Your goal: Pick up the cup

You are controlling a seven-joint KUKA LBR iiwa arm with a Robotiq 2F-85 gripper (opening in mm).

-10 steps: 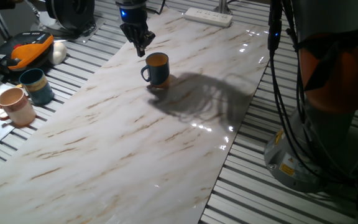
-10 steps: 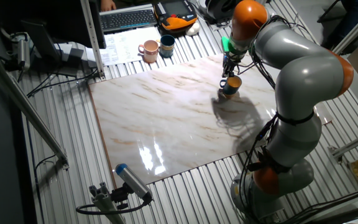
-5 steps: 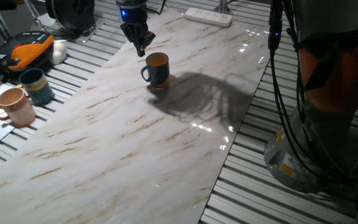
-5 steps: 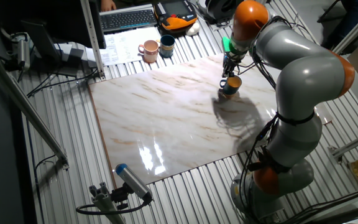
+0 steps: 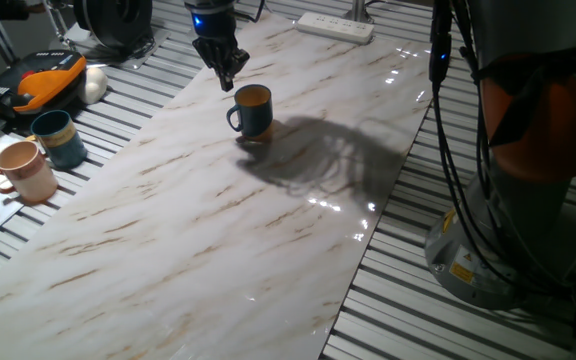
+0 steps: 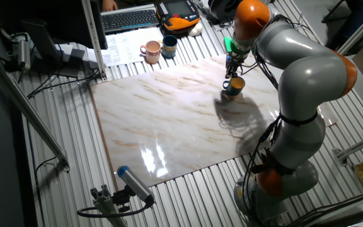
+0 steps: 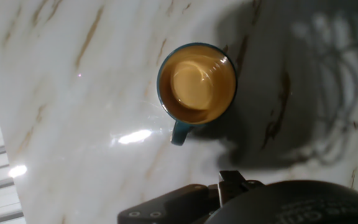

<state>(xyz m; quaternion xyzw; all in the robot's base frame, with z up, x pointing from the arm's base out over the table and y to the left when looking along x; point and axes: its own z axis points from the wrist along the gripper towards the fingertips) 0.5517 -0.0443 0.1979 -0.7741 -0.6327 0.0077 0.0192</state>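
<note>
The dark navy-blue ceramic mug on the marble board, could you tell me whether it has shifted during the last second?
No. The navy-blue mug stands at the same spot relative to the white power strip.

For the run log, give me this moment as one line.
phase: approach | gripper: above and beside cup, not touching | jaws: closed | cup: upright on table, ungrasped

My arm reaches far out, wrist pointing down; the gripper (image 5: 226, 79) hangs with fingers close together, holding nothing.
</note>
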